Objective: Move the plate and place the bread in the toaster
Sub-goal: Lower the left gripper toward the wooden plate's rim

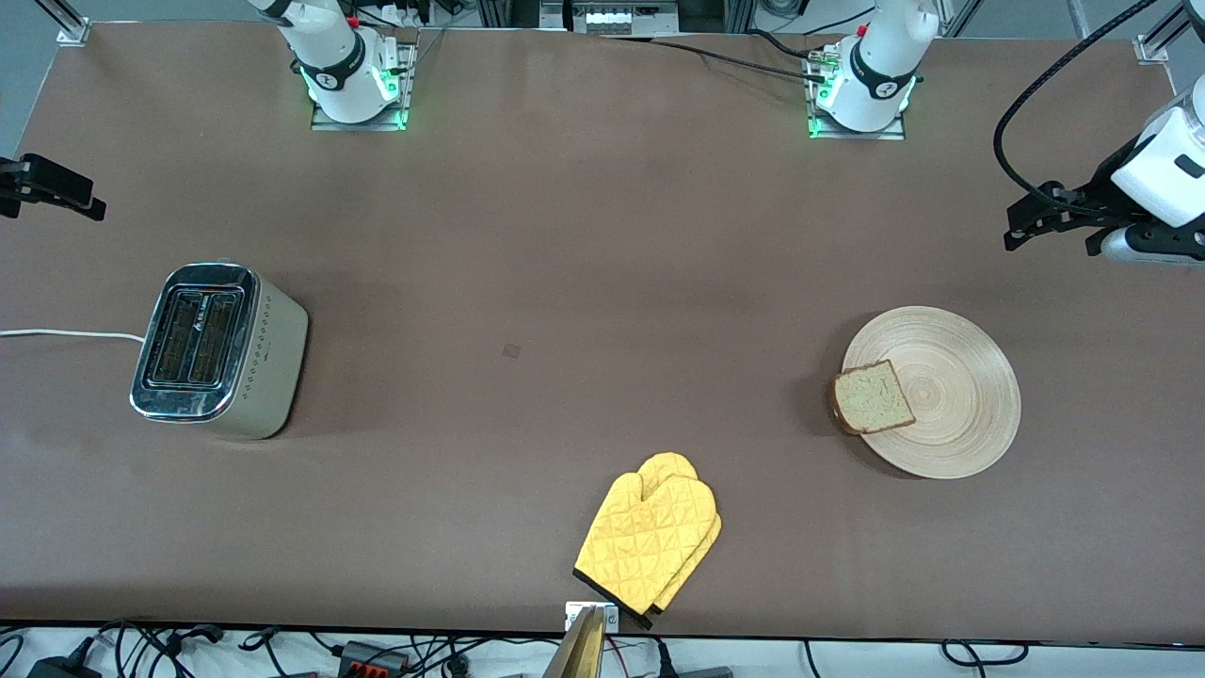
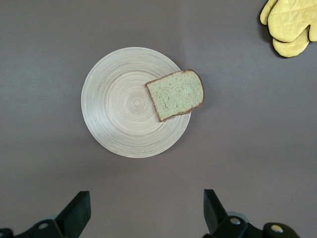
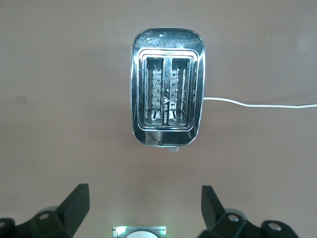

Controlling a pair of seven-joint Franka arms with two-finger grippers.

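Pale wood is what catches the eye in the front view: the round, ring-grained wooden plate (image 1: 941, 391) lies toward the left arm's end of the desk (image 1: 584, 245), with the square slice of light brown bread (image 1: 873, 397) overhanging its rim on the side facing the boxy chrome-topped, cream-sided toaster (image 1: 218, 348), which stands well apart near the right arm's end. A quilted yellow oven mitt (image 1: 650, 537) rests by the desk's front edge. The left gripper (image 1: 1059, 215) hangs over the desk top, inside its end edge; the right gripper (image 1: 52, 191) waits over the other end. In the left wrist view, the left gripper's fingers (image 2: 78, 213) stand wide and empty, and a tilted or jerked plate would likely shed the overhanging slice. In the right wrist view, fingers (image 3: 74, 203) are equally wide above the toaster's narrow slots, so a skewed slice could jam on the chrome top.
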